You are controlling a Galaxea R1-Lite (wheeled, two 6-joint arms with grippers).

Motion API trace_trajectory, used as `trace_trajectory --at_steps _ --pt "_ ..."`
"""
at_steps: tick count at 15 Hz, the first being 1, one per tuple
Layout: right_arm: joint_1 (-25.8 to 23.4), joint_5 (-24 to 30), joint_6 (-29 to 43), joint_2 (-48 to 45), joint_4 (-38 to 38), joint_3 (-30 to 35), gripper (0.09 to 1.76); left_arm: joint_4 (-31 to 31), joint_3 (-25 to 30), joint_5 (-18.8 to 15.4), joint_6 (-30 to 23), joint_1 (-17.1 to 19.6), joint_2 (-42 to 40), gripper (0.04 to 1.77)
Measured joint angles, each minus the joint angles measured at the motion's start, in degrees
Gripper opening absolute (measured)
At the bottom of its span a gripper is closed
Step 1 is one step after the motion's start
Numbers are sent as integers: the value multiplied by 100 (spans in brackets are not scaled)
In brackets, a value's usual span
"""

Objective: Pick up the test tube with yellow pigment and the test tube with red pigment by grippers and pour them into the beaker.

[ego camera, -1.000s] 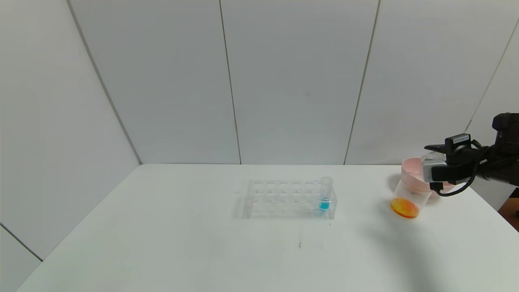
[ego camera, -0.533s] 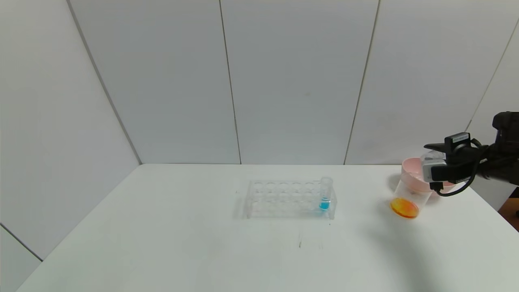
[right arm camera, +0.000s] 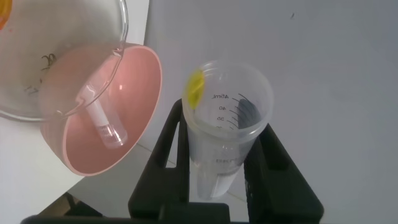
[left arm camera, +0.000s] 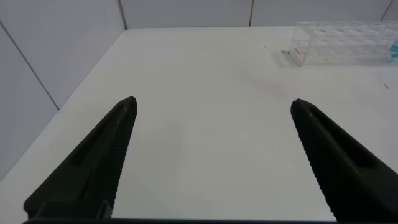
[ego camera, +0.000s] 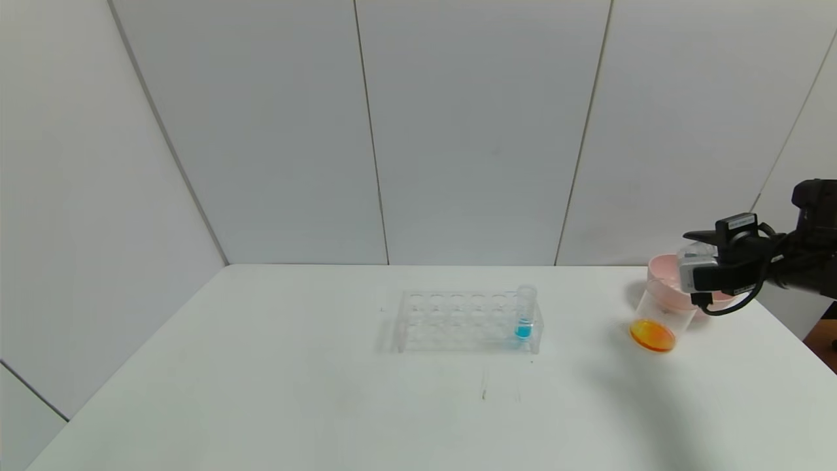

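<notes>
My right gripper (ego camera: 701, 247) is shut on the test tube with yellow pigment (right arm camera: 227, 118), a clear graduated tube held tilted over the pink bowl (ego camera: 667, 284). Only a yellow smear shows at its rim. The beaker (ego camera: 657, 320) stands in front of the bowl with orange liquid in its bottom; its rim shows in the right wrist view (right arm camera: 37, 68). A clear empty tube (right arm camera: 106, 124) lies in the pink bowl (right arm camera: 134, 93). No tube with red liquid shows. My left gripper (left arm camera: 212, 101) is open and empty over the table's left part.
A clear tube rack (ego camera: 465, 320) stands mid-table and holds one tube of blue liquid (ego camera: 524, 314) at its right end. The rack also shows in the left wrist view (left arm camera: 342, 43). The table's right edge is close behind the bowl.
My right gripper with the tube has stayed in place. Nothing has moved.
</notes>
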Motion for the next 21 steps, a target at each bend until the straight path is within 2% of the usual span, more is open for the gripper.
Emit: trace_trajectory --at_steps 3,6,15,17,21 --pt "6 -22 475 -23 45 -46 56 0 0 0 0 0 0 176" --pt "6 -121 1642 -56 56 -77 56 0 0 0 0 0 0 176" --pt "98 -383 7708 -95 -35 -341 56 0 0 0 0 0 0 176" --pt "98 -438 8277 -111 -38 -380 56 0 0 0 0 0 0 176" --pt "80 -440 8844 -72 -24 -400 56 0 0 0 0 0 -2 176"
